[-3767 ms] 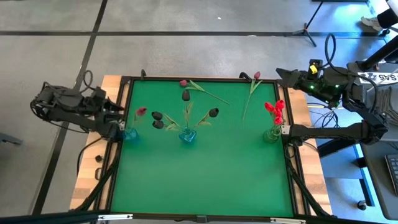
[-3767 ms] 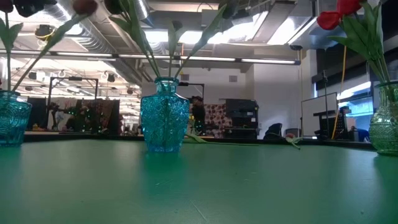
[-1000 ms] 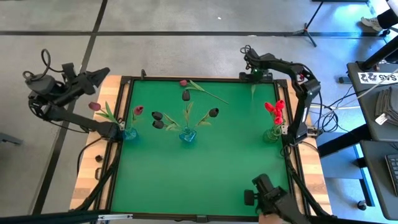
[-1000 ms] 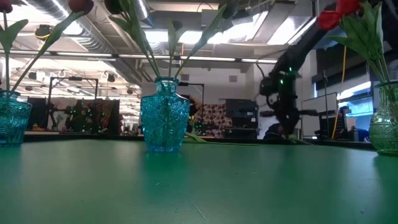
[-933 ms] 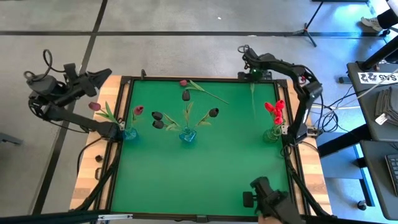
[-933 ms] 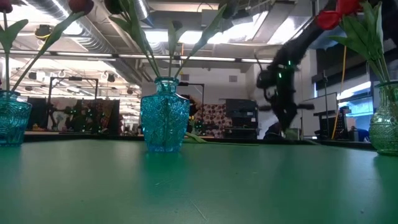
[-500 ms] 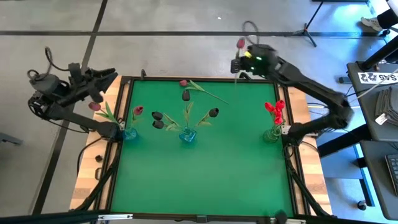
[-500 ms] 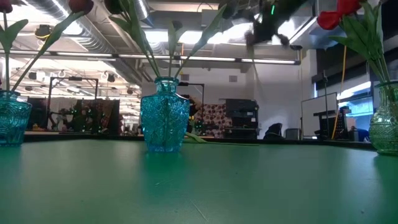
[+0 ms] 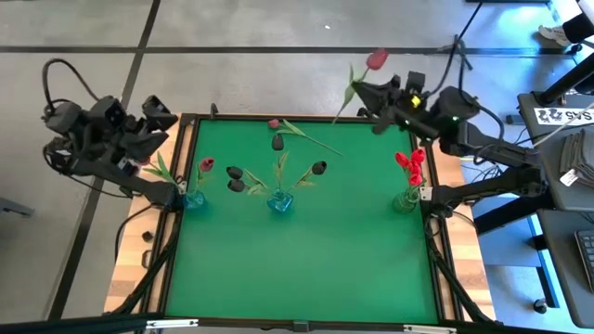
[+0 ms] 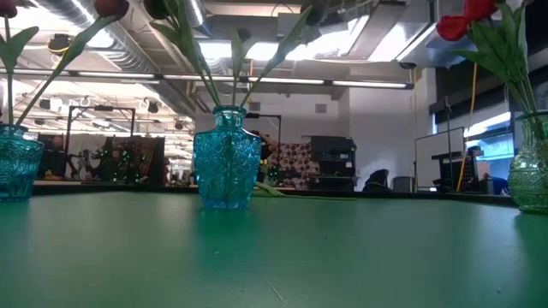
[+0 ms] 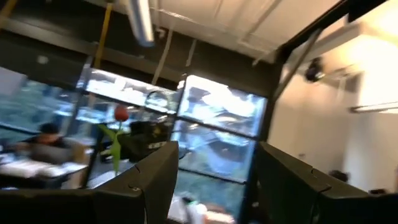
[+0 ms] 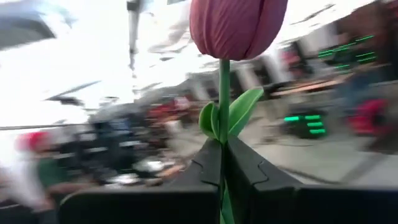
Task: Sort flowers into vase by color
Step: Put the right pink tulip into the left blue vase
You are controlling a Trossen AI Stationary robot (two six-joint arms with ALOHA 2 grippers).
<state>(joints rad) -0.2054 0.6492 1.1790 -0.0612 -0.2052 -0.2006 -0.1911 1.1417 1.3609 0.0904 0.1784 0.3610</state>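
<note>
My right gripper point(image 9: 364, 93) hangs high over the table's far edge, shut on a pink-maroon tulip point(image 9: 375, 61) that fills the right wrist view point(image 12: 236, 25). My left gripper point(image 9: 156, 113) waits open above the table's far left corner, nothing between its fingers point(image 11: 214, 180). The left blue vase point(image 9: 193, 199) holds pink-maroon flowers point(image 9: 209, 165). The middle blue vase point(image 9: 280, 202) holds near-black ones point(image 9: 318, 168). The right vase point(image 9: 405, 199) holds red ones point(image 9: 409, 162). Another pink flower point(image 9: 274, 123) lies on the green mat. My right gripper pinches the tulip's thin green stem point(image 12: 222, 140) between its two fingers, just below the small leaves. The fingers come about level and lie across the stem. The flower is lifted clear of the table, head up, its lower stem point(image 9: 340, 113) trailing past the gripper.
The low view shows only the middle vase point(image 10: 226, 158), the left vase point(image 10: 17, 162) and the right vase point(image 10: 531, 167) on the green mat point(image 10: 274, 257); neither gripper is in it. The mat's near half point(image 9: 297, 269) lies bare. A wooden frame point(image 9: 459, 278) borders the mat.
My right gripper has risen from the mat's far edge, tipping from pointing down to about level and swinging toward the left. It has carried the pink-maroon tulip clear of the table. My left gripper has tipped upward and rolled, staying open.
</note>
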